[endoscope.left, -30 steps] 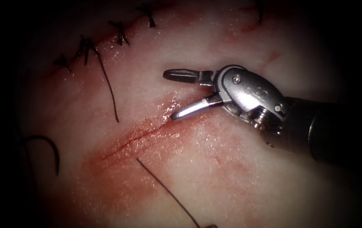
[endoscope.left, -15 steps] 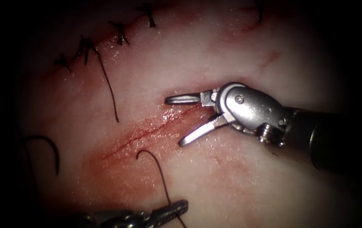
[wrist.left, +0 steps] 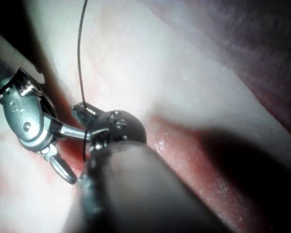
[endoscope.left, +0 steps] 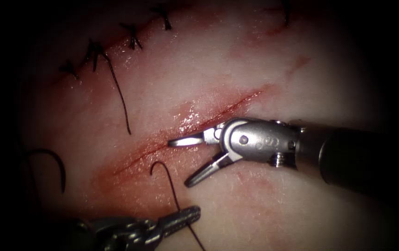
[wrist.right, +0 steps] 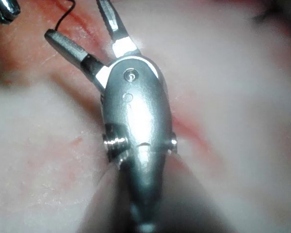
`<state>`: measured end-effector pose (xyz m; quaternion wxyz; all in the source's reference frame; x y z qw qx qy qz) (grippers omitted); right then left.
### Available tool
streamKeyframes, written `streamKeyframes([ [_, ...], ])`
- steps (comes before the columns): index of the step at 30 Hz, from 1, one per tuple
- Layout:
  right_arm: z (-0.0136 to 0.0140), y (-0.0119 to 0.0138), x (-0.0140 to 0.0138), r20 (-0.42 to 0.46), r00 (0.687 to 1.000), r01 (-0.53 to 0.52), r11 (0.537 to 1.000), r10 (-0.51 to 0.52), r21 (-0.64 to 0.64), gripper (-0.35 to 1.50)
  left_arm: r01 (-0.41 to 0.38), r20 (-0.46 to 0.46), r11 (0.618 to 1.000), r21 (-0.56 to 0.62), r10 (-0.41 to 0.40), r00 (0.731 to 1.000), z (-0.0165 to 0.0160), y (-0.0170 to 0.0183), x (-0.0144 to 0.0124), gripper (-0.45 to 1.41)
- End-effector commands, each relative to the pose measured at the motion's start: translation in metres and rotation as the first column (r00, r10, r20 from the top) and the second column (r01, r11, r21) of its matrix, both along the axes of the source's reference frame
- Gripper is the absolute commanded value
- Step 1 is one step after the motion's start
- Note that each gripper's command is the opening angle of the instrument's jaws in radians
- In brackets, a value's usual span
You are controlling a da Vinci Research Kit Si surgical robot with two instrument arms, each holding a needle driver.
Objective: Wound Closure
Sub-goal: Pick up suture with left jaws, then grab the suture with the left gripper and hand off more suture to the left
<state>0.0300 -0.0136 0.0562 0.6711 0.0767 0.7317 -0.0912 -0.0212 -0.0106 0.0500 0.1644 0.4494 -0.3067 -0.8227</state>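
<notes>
Two tools work at the cut (endoscope.left: 162,146) in the tissue (endoscope.left: 255,56). Much of the curved needle (endoscope.left: 164,174) is hard to trace; it rises dark, right of the cut. Left tool (endoscope.left: 181,218) clamps it low. Right tool (endoscope.left: 185,160) gapes wide, empty, straddling the cut's edge.

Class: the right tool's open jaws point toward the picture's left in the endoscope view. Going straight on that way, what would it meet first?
Probably the needle, whose curved end lies just ahead of the right tool, near the cut. The left tool holds the needle. Depth is unclear, so it might pass above.
</notes>
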Motion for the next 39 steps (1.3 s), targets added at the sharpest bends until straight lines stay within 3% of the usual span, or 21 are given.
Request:
streamKeyframes([
  [1, 0.0003, 0.0007, 0.0012, -0.004, 1.000, 0.002, 1.000, -0.002, -0.016, 1.03, 0.000, 0.001, 1.000, -0.001, 0.000, 1.000, 0.0005, 0.0004, -0.0004, -0.45],
  [9, -0.0002, 0.0001, 0.0020, -0.011, 1.000, 0.008, 0.995, -0.010, -0.098, 1.03, 0.000, -0.002, 1.000, 0.000, 0.000, 1.000, 0.0006, 0.0005, 0.0001, -0.45],
  [27, -0.0021, -0.0014, 0.0033, -0.032, 0.999, 0.022, 0.987, -0.027, -0.159, 0.96, 0.001, -0.003, 1.000, 0.003, -0.001, 1.000, 0.0008, 0.0008, 0.0003, -0.45],
  [29, -0.0022, -0.0014, 0.0033, -0.032, 0.999, 0.024, 0.987, -0.029, -0.158, 0.88, 0.002, -0.005, 1.000, 0.004, -0.002, 1.000, 0.0008, 0.0008, 0.0003, -0.45],
  [30, -0.0022, -0.0014, 0.0033, -0.033, 0.999, 0.032, 0.985, -0.038, -0.168, 0.62, 0.000, -0.007, 1.000, -0.001, 0.000, 1.000, 0.0008, 0.0008, 0.0004, -0.45],
  [31, -0.0022, -0.0014, 0.0033, -0.033, 0.999, 0.032, 0.985, -0.038, -0.168, 0.62, 0.000, -0.007, 1.000, -0.001, 0.000, 1.000, 0.0008, 0.0008, 0.0004, -0.45],
  [33, -0.0020, -0.0013, 0.0033, -0.047, 0.998, 0.036, 0.975, -0.048, -0.220, -0.07, 0.000, -0.009, 1.000, -0.001, 0.000, 1.000, 0.0008, 0.0008, 0.0005, -0.45],
  [34, -0.0020, -0.0013, 0.0033, -0.047, 0.998, 0.036, 0.975, -0.048, -0.220, -0.07, 0.000, -0.009, 1.000, -0.001, 0.000, 1.000, 0.0008, 0.0008, 0.0005, -0.45],
  [35, -0.0019, -0.0013, 0.0034, -0.049, 0.997, 0.043, 0.972, -0.056, -0.231, -0.35, 0.000, -0.009, 1.000, -0.001, 0.000, 1.000, 0.0008, 0.0008, 0.0005, -0.45],
  [39, -0.0013, -0.0016, 0.0038, -0.082, 0.994, 0.047, 0.953, -0.075, -0.298, -0.35, 0.001, -0.010, 1.000, -0.001, -0.001, 1.000, 0.0008, 0.0008, 0.0005, -0.45],
])
